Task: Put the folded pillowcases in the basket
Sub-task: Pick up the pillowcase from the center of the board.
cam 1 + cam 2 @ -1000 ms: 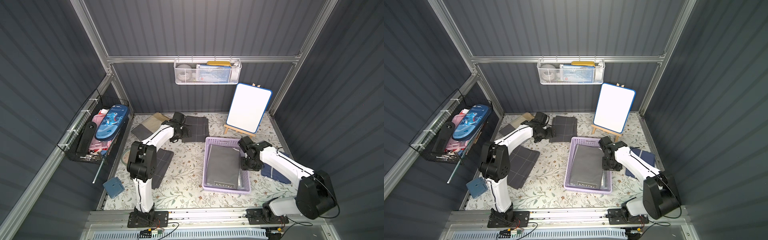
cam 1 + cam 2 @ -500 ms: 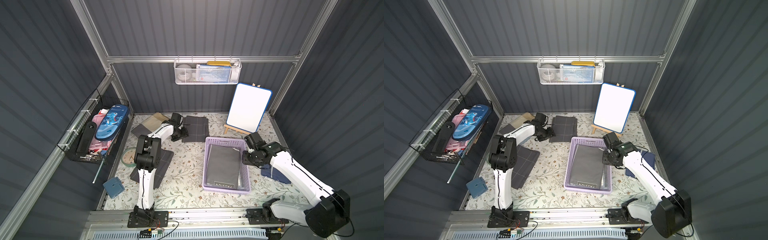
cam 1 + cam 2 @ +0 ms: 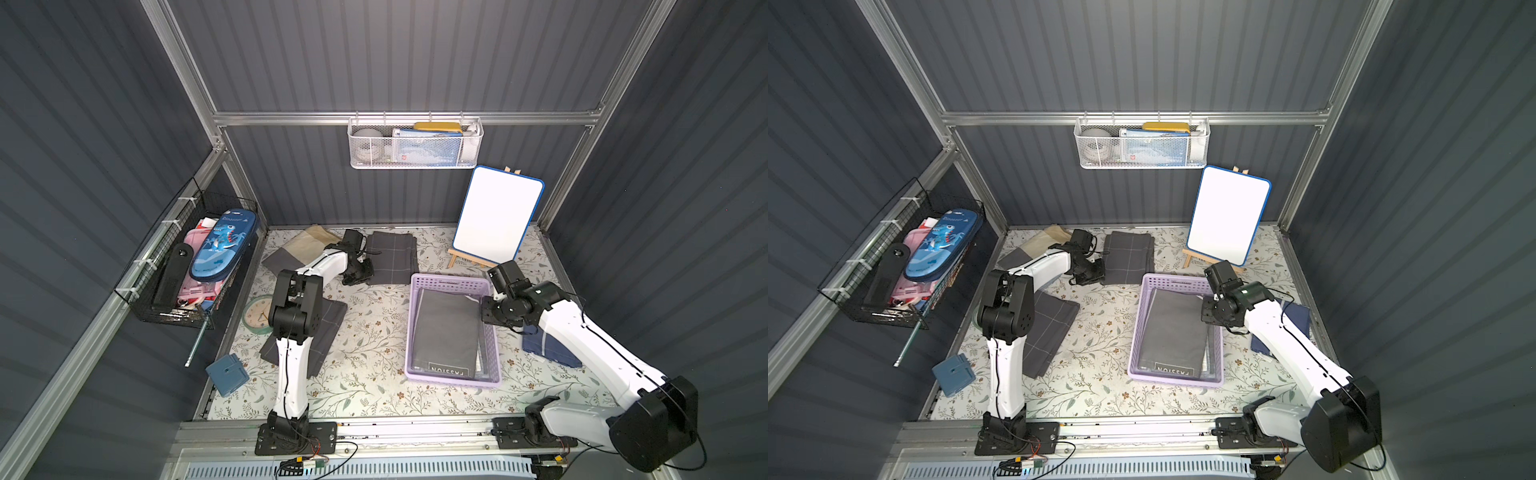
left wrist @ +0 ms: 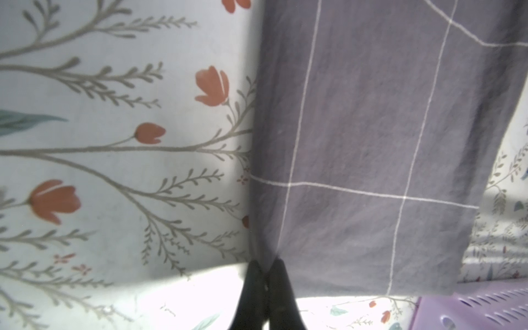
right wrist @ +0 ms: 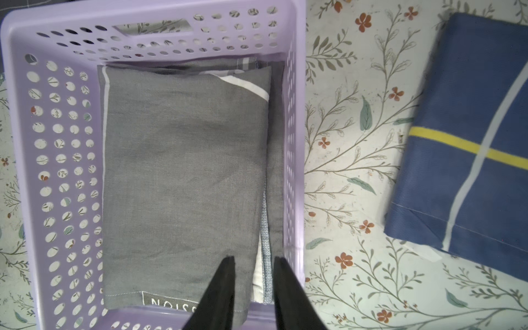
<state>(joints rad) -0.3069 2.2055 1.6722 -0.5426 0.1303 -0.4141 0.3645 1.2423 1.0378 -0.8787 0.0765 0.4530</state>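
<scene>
Two black fingertips at the bottom edge of the left wrist view are all that shows of the left gripper (image 4: 266,264). They are clenched on the edge of the folded pillowcase (image 4: 371,143), a grey cloth with thin white checks. That view's lower right corner cuts off all but a corner of the basket (image 4: 471,311).

In both top views the pillowcase (image 3: 392,257) lies on the floral cover at frame centre, just above the basket's (image 3: 451,281) upper rim and outside it. The left wrist hides its left edge. A second checked cloth (image 3: 328,328) and a green clock (image 3: 255,318) are partly hidden behind the left arm's elbow. The right forearm covers part of a blue cloth (image 3: 544,349).

The left arm stands up from its base at lower centre, bends at the elbow, and its forearm slants to the upper right, gripper low. The right arm slants up and left from the lower right corner, with its wrist at the basket's right wall. The right gripper (image 5: 254,261) has its jaws apart and holds nothing, over a plain grey cloth (image 5: 183,171) lying in the basket.
</scene>
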